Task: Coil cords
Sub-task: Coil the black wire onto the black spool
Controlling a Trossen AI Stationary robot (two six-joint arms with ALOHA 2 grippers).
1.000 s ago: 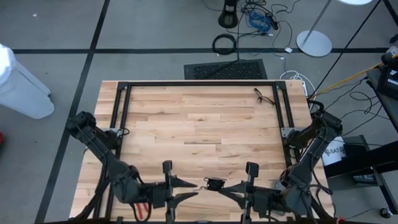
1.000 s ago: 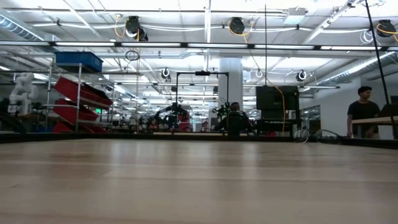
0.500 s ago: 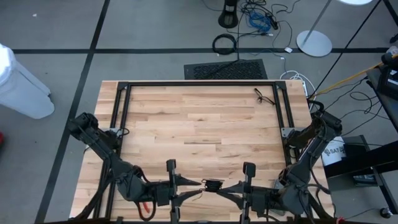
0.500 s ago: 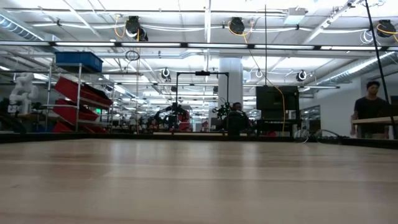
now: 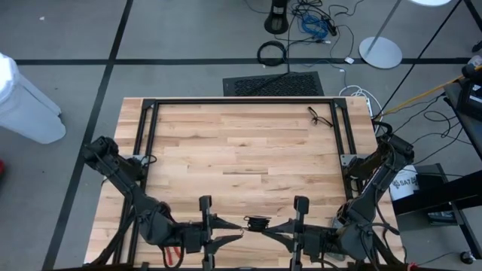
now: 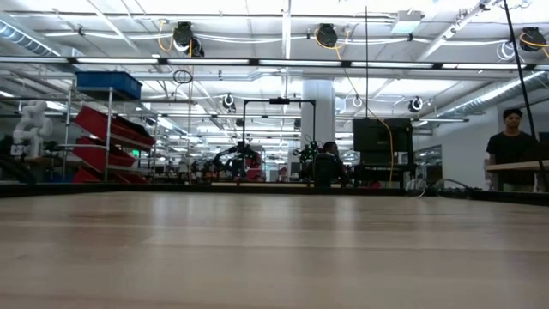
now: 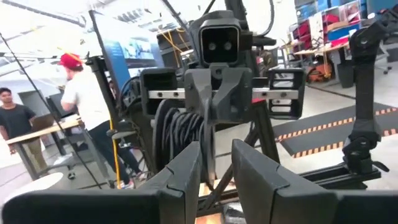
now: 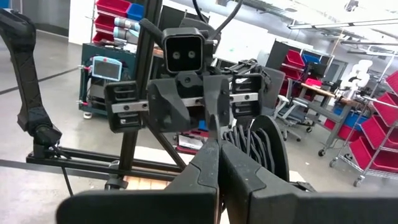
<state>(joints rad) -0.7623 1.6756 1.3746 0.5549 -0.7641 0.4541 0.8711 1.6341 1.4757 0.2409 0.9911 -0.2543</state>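
Wooden table [image 5: 241,150]: at bottom centre the left gripper [image 5: 235,226], jaws part-spread, and right gripper [image 5: 273,228], jaws pressed together, have closed in on the cord bundle [image 5: 258,223] between them; a second cord [image 5: 320,117] lies upper right.

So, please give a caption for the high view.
Both grippers meet at the cord bundle near the table front edge.

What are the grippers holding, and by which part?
A coiled cord sits between the left gripper and right gripper tips; which grips it, and where, cannot be told.
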